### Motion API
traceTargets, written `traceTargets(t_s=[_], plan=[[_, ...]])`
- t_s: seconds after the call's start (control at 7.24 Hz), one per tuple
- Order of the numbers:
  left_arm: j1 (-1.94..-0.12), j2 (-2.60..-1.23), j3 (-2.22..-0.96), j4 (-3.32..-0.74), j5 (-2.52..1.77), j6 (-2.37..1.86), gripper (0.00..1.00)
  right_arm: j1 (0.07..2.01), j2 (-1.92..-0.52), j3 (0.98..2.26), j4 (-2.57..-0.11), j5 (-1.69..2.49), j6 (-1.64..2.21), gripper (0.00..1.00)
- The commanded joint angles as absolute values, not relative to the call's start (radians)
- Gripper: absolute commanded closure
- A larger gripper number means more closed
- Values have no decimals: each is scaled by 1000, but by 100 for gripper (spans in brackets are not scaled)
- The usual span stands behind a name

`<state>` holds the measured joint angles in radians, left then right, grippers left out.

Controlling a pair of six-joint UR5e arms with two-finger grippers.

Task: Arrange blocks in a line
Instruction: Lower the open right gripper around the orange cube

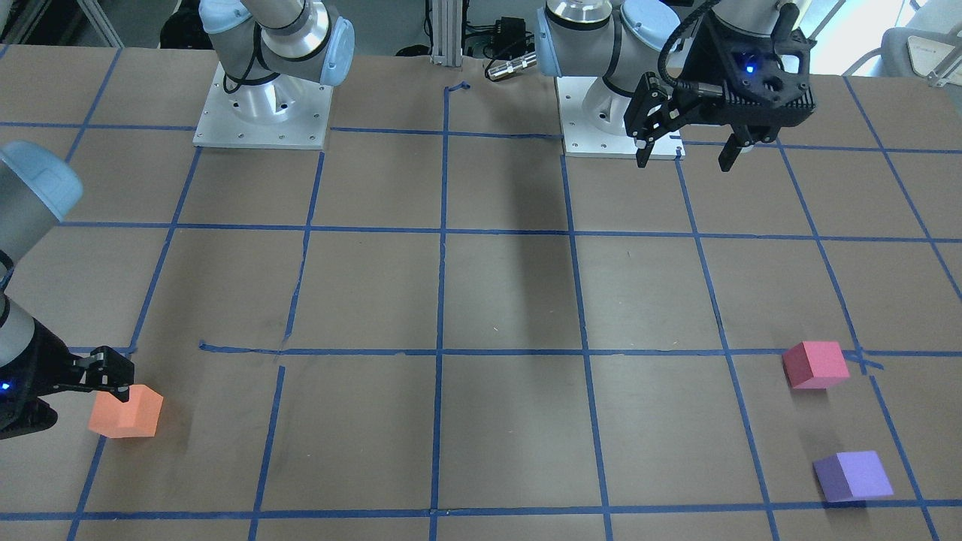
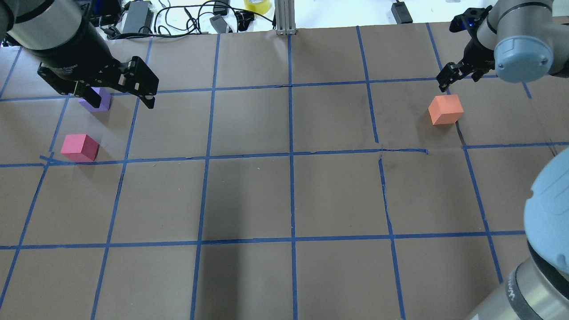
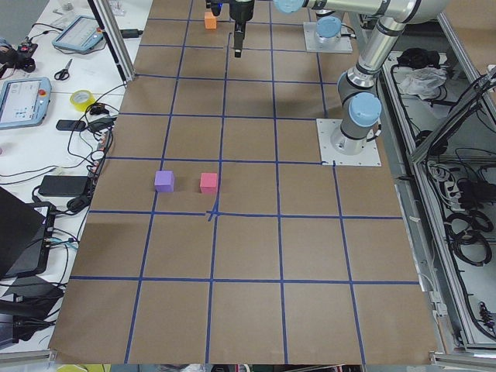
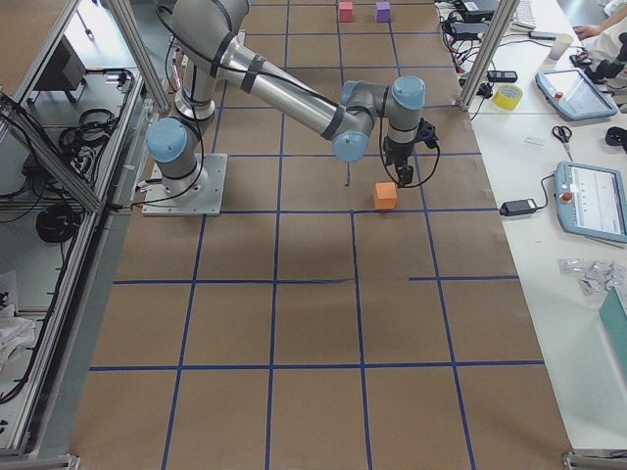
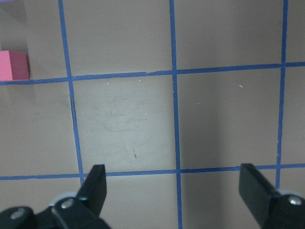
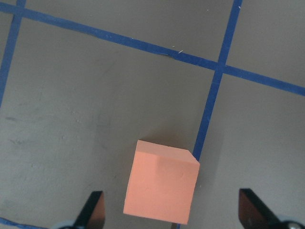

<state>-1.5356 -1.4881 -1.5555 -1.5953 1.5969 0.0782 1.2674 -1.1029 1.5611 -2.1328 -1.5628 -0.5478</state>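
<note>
Note the right gripper (image 6: 172,207), spread wide and empty, poised above the orange block (image 2: 445,110) at the robot's right end of the table (image 2: 289,195). Note the left gripper (image 1: 685,158), likewise spread and empty, held high over the opposite end, clear of the pink block (image 1: 815,365) and purple block (image 1: 853,476) lying near each other there, well apart from the orange one. Expect trouble on descent: with the orange block off-centre between the fingers (image 6: 93,210) and turned slightly against them, likely contact by the nearer finger first, shoving or twisting the block and ending in a weak corner pinch, then a drop in transit. Centre and square the right gripper before closing
</note>
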Motion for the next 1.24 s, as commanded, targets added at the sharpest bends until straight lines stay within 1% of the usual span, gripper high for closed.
traceTargets(t_s=[0.0,0.28,0.97,1.1], plan=[[-1536,-1488,-1555,-1595,1597,78,0,1266,-1045,1559,-2164,-1565,-410,0],[-1536,-1486,-1555,-1595,1597,78,0,1266,-1007,1557,-2163,-1563,-380,0],[-1536,-1486,-1555,-1597,1598,78,0,1266,-983,1562,-2145,-1621,-380,0],[-1537,-1486,-1555,-1595,1598,78,0,1266,-982,1560,-2146,-1618,-380,4]])
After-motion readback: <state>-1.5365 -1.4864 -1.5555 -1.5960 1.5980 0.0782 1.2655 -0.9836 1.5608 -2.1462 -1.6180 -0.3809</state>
